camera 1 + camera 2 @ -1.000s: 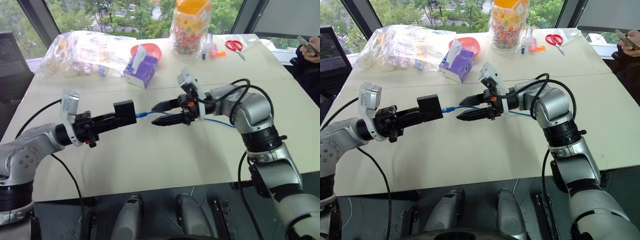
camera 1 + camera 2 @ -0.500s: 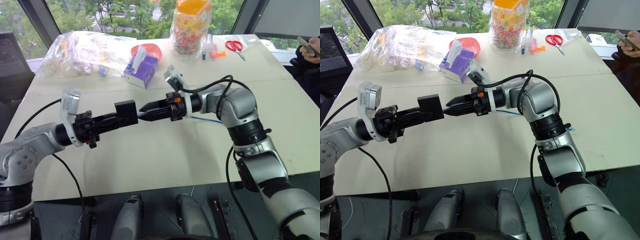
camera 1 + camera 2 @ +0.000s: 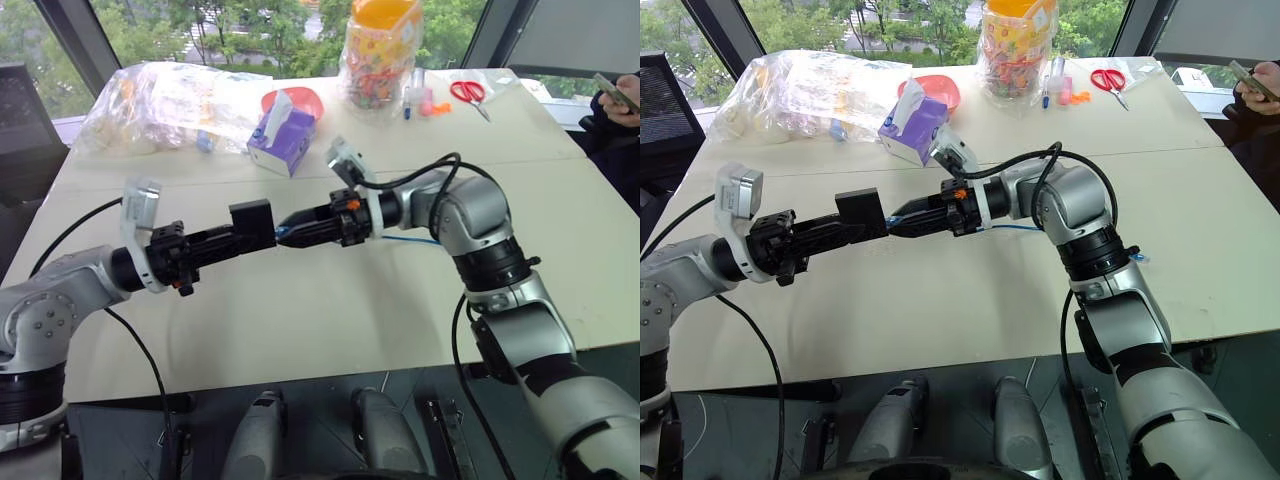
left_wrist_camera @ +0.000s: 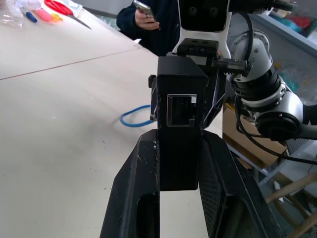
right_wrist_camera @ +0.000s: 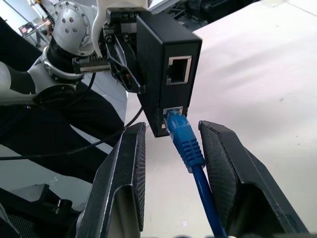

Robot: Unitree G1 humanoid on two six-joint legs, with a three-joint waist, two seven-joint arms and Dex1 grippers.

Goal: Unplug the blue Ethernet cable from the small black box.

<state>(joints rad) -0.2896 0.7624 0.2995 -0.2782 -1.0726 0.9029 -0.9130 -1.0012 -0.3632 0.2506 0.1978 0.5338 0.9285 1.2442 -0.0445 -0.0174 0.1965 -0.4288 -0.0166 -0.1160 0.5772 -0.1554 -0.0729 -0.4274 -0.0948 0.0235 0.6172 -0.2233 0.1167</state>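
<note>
The left gripper (image 4: pixel 179 163) is clamped on the small black box (image 3: pixel 251 223), holding it above the white table (image 3: pixel 330 310). The blue Ethernet cable (image 5: pixel 185 141) is plugged into the box's lower port (the upper port is empty). The right gripper (image 5: pixel 171 148) has its fingers apart on either side of the plug's boot, not visibly touching it; the cord trails back onto the table.

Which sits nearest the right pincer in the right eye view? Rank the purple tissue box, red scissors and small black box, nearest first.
From the right pincer:
1. small black box, right at its tips, held by the left pincer.
2. purple tissue box, behind it on the table.
3. red scissors, far right corner.
</note>
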